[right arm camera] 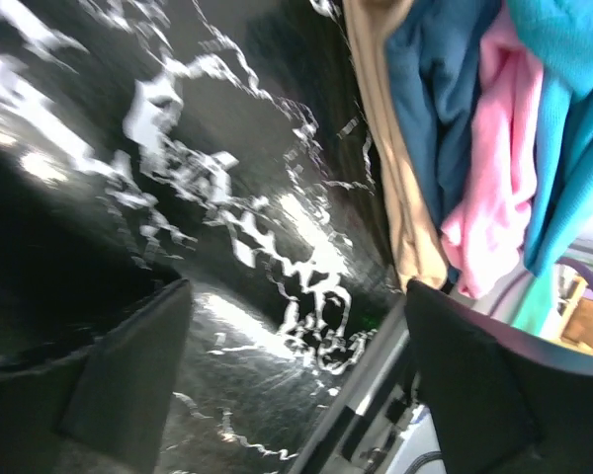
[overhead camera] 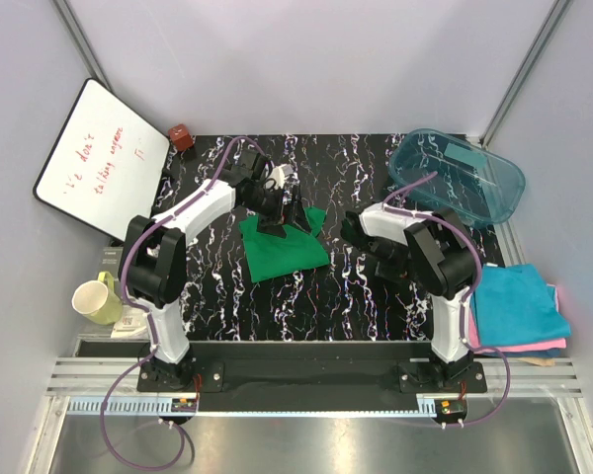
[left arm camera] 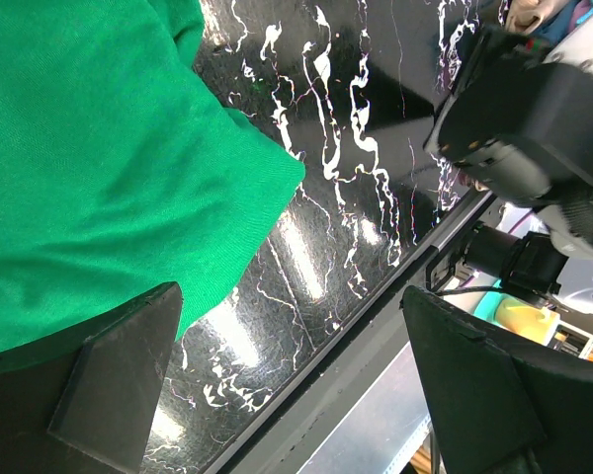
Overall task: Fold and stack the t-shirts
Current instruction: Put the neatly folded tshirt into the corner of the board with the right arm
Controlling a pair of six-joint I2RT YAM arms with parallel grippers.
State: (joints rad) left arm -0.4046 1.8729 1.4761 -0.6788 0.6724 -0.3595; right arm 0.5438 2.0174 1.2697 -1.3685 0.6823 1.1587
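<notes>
We hold the left pincer open over an edge of the green t-shirt on the worktop, seemingly to fold it for the teal-topped stack, near which our right pincer hangs open, empty.

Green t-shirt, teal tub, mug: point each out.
green t-shirt (overhead camera: 287, 255), top external view, middle of the cloth
teal tub (overhead camera: 509, 193), top external view, right-hand wall
mug (overhead camera: 104, 304), top external view, its side
</notes>
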